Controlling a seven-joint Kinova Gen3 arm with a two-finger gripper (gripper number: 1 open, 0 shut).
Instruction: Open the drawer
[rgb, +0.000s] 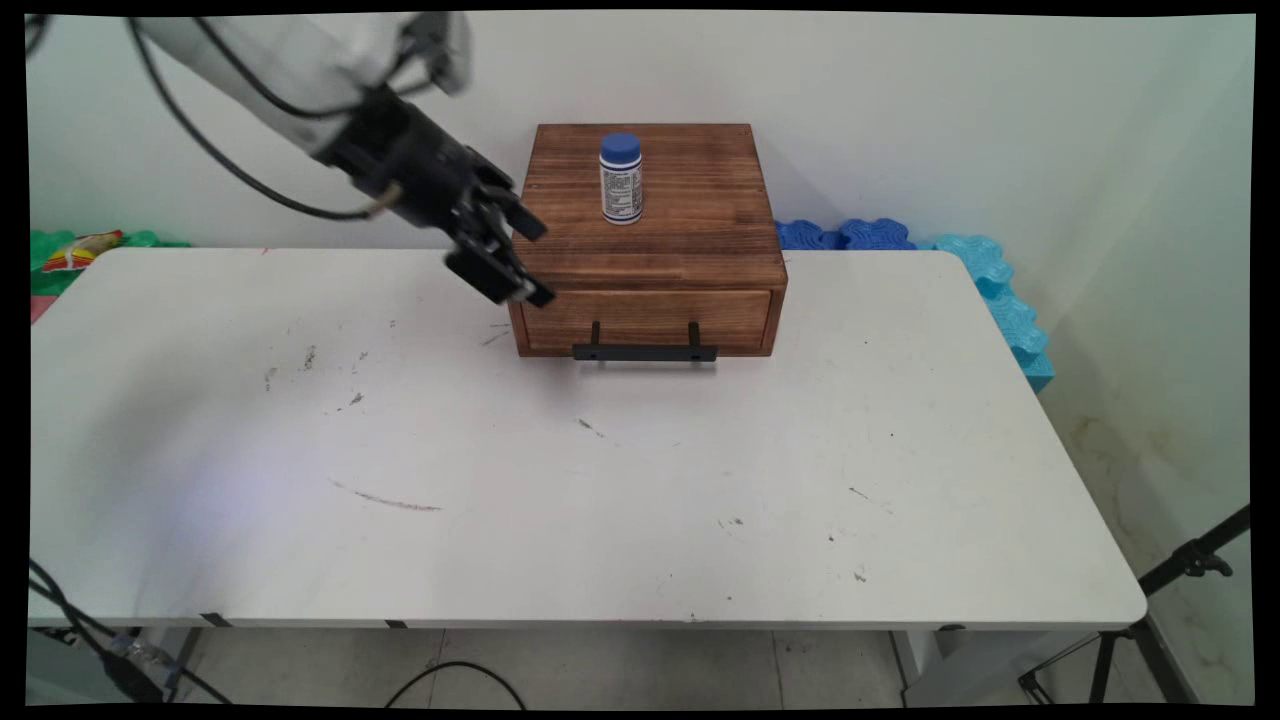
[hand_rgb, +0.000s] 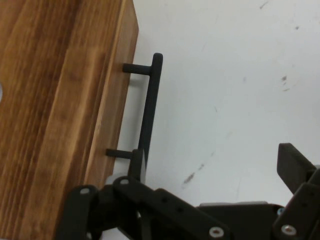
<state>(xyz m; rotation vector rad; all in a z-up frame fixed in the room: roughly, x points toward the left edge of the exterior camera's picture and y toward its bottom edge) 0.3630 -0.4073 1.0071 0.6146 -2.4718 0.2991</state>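
Black and two-fingered, the end effector (rgb: 520, 262) hangs tilted just off the left front corner of the brown wooden drawer box (rgb: 650, 215), its fingers spread wide and holding nothing. We see one finger (rgb: 524, 222) against the box's left edge and the other lower, near the drawer front's left end; whether either touches the wood we cannot tell.

What matters most is the black bar handle (rgb: 645, 351) on the drawer front. It lies to the right of the end effector and slightly lower — near, but apart. Its long axis runs level along the drawer front, parallel to the white worktop (rgb: 600, 480), held off the wood on two short posts. In the hand view the same handle (hand_rgb: 150, 107) runs up the picture beside the wooden edge, and one finger (hand_rgb: 295, 167) rises well off to the right over bare worktop, so the bar does not sit midway between the fingers.

On top of the box stands a white bottle with a blue cap (rgb: 620, 180), upright — well clear of the end effector. The drawer looks closed.
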